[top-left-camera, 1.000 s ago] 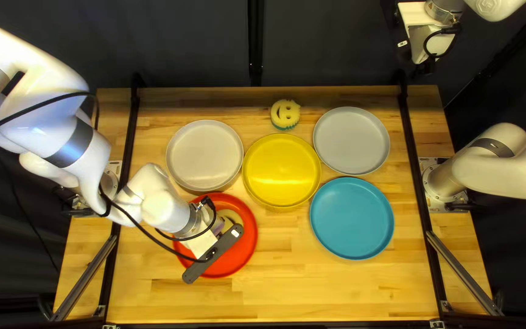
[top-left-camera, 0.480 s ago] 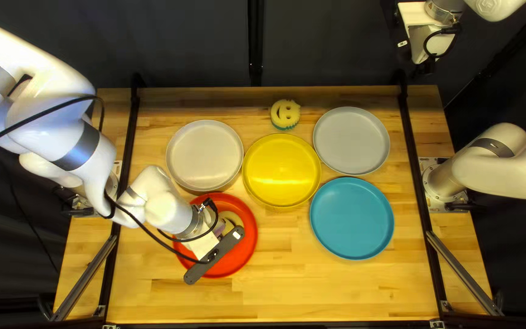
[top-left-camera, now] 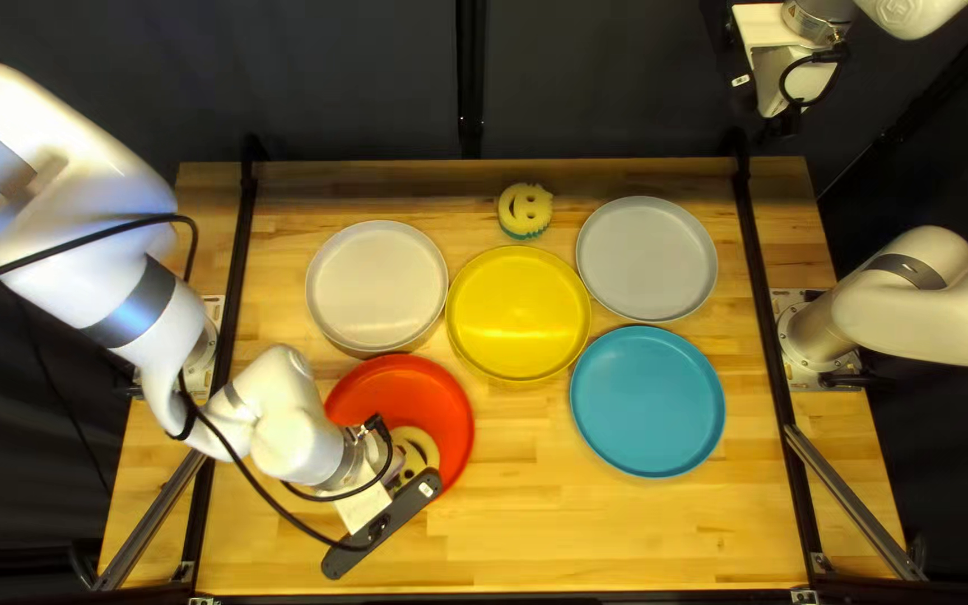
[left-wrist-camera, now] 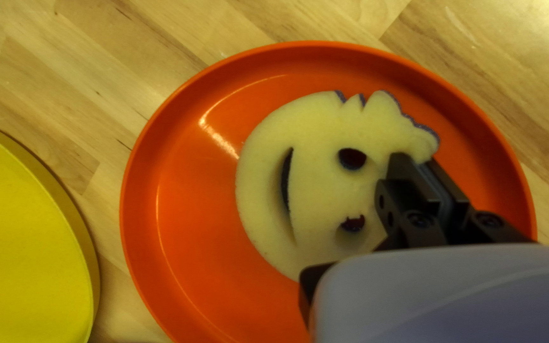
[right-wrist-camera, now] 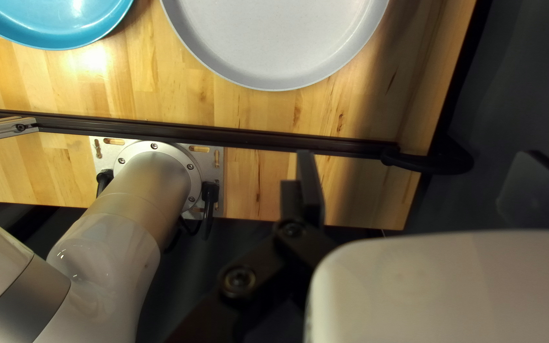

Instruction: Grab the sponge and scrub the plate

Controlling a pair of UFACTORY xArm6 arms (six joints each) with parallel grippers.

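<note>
Bright overhead light, white glare on orange plate (left-wrist-camera: 179, 228) and yellow plate (top-left-camera: 518, 294), dark curtain (top-left-camera: 324, 76) behind.

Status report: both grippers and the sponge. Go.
Left gripper shut on sponge, pressed flat on orange plate. Right gripper open, raised, well clear. Nothing in the way.

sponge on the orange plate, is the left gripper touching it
Touching: the left wrist view shows the left gripper closed on the sponge, its black finger pressed against the edge.
</note>
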